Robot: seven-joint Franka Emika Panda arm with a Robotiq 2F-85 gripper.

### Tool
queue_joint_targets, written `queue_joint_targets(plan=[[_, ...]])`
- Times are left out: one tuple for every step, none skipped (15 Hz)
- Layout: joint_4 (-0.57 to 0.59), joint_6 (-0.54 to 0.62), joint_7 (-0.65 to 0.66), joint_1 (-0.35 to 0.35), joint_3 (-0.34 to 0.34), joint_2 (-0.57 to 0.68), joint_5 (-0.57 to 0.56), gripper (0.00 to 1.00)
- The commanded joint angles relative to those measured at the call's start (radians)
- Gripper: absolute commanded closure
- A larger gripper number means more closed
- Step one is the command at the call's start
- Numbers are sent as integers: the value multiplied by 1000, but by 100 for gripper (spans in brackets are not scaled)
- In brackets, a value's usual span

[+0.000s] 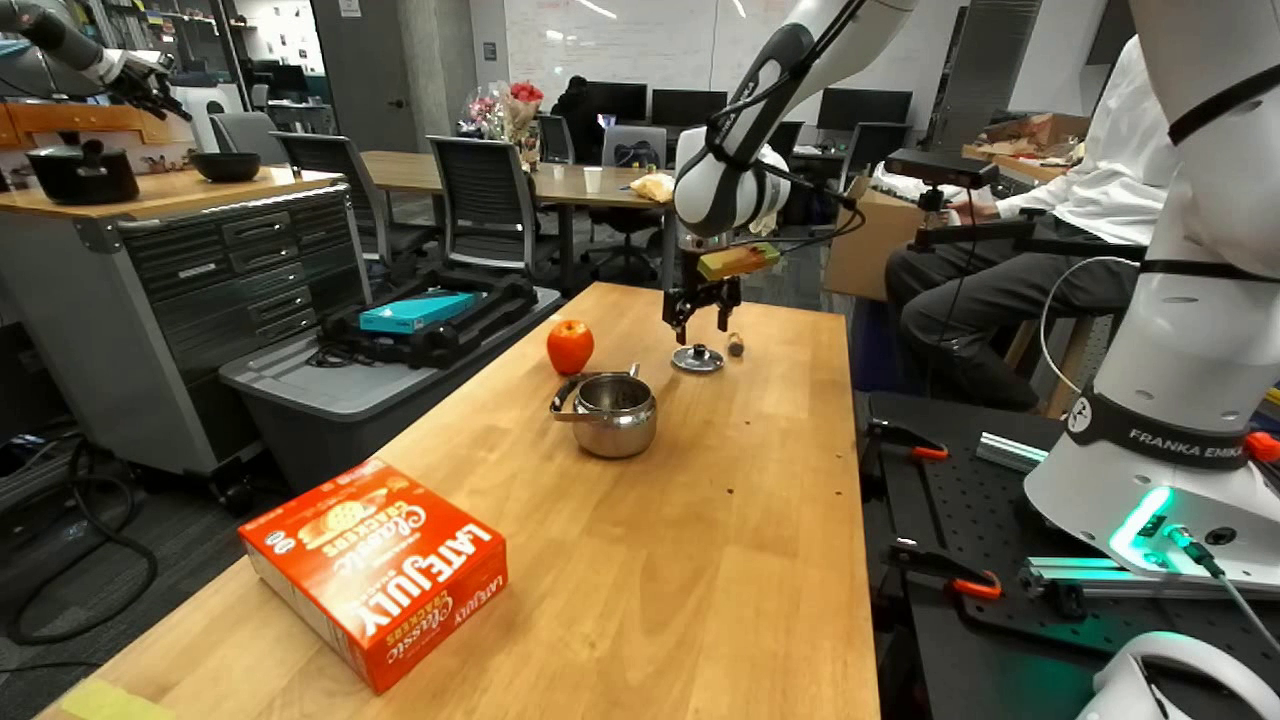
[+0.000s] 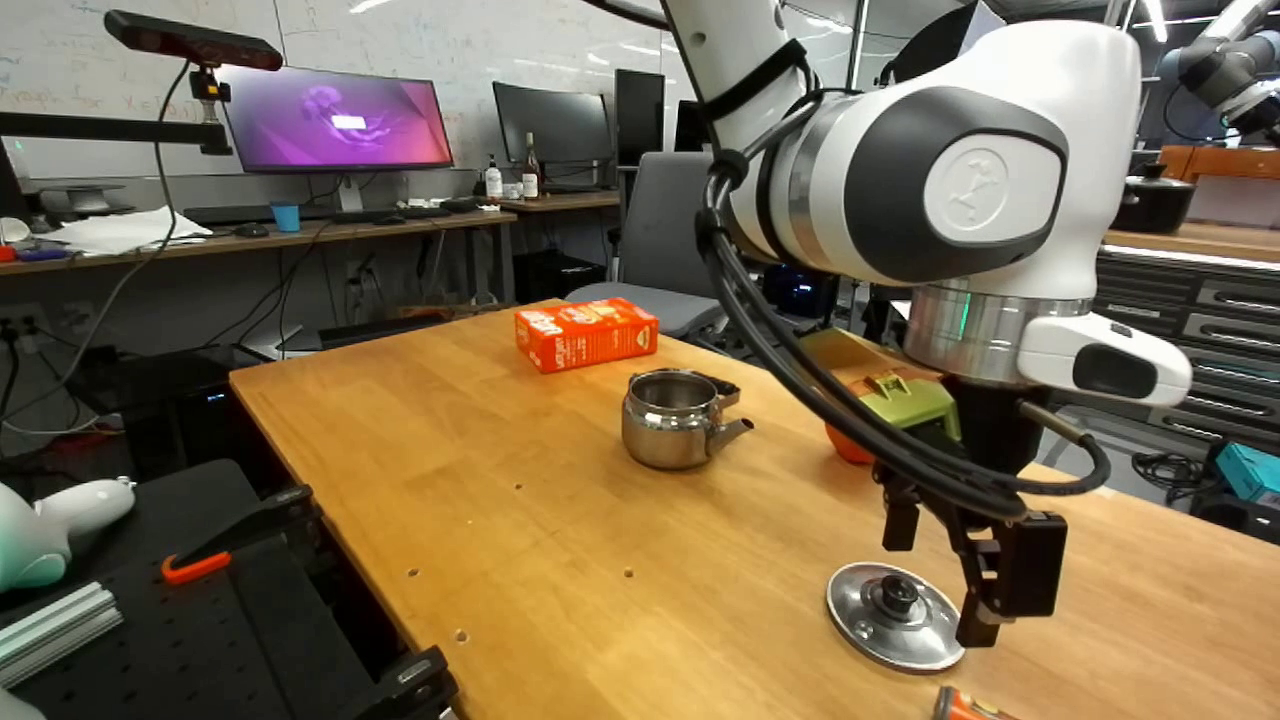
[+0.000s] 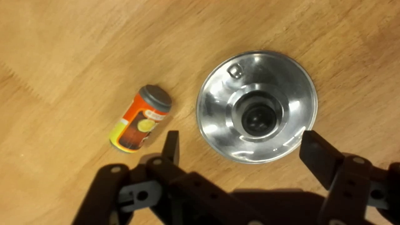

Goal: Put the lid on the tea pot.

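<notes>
tool (image 3: 240, 134) spread and empty above the lid (image 3: 256, 106)! drop off-centre from its knob (image 3: 259, 120), and the lid may tip or skid.

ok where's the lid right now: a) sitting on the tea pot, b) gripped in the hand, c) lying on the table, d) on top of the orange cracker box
c, as the lid lies on the table while the hand is open and the tea pot stands uncovered.
</notes>
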Motion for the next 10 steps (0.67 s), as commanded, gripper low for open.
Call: queue_joint_targets(plan=[[43, -24, 4, 12, -13, 30, -17, 1], [41, -26, 0, 13, -11, 28, -19, 1], [40, -33, -7, 12, -7, 26, -18, 0], [37, -32, -7, 16, -7, 26, -22, 0], [34, -34, -9, 17, -4, 24, -24, 0], [29, -38, -18, 16, 2, 20, -23, 0], [24, -35, -20, 18, 5, 17, -24, 0], [20, -32, -18, 23, 5, 16, -27, 0], [18, -31, -19, 26, 6, 16, -29, 0], [18, -28, -15, 31, 4, 18, -33, 0]])
